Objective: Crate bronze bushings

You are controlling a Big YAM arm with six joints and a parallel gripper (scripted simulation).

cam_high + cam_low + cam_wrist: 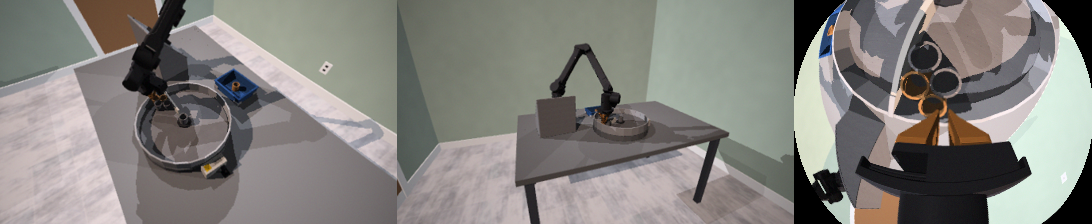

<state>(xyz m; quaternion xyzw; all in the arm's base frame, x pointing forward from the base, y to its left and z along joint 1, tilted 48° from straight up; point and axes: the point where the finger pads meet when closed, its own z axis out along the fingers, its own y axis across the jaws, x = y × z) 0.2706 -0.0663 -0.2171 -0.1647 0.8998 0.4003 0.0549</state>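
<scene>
My gripper (944, 113) (603, 119) points down inside the near rim of the turning table (206, 137) (625, 132) (986, 45). Its fingers are nearly together, with only a narrow gap. The tips are at the near-right edge of an upright bronze bushing (920, 107); no bushing is seen held between them. A second bronze bushing (902, 87) (163, 98) stands just beyond, to the left. Two steel bushings (925, 43) (960, 83) stand close against the bronze ones. The blue crate (248, 93) (825, 50) holds a bronze bushing (236, 86).
A thin pale bar (900, 75) reaches over the turning table, just left of the bushings. A hub (183, 117) stands at its centre. A grey upright panel (556, 117) stands beside the turning table. A white box with a yellow button (207, 168) sits by the rim.
</scene>
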